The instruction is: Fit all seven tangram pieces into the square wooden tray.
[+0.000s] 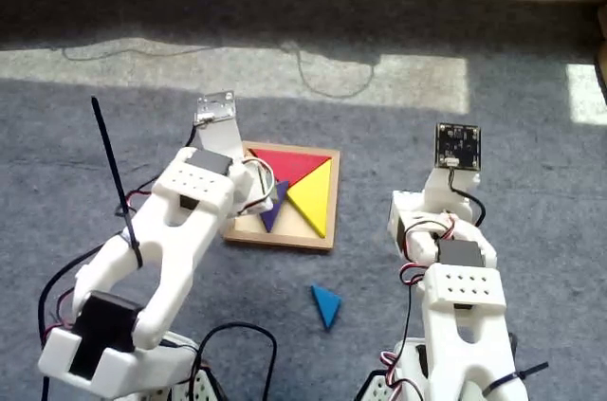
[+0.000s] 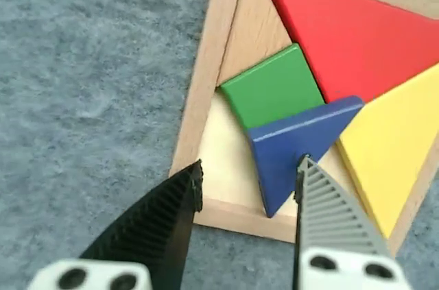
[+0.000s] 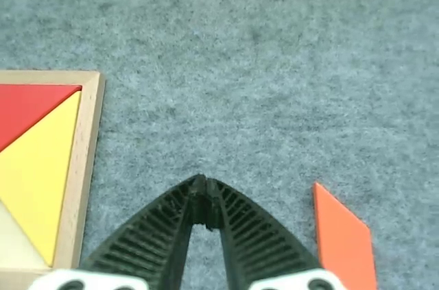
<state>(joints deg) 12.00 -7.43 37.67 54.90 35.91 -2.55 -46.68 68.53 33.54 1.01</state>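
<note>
The dark blue triangle [image 2: 295, 146] lies crooked in the tray [image 2: 206, 91], its corner pointing into the partly open left end effector [image 2: 250, 165].

Inside the tray [image 2: 226, 160], bare wood lies open along the left rim and near-left corner, hemmed by the green square [image 2: 274, 88] and the tilted dark blue triangle [image 2: 295, 142]. The left arm [image 1: 180, 230] overhangs that side. Bare carpet [image 1: 365, 183] separates the tray's right rim from the right arm [image 1: 455, 278].
</note>
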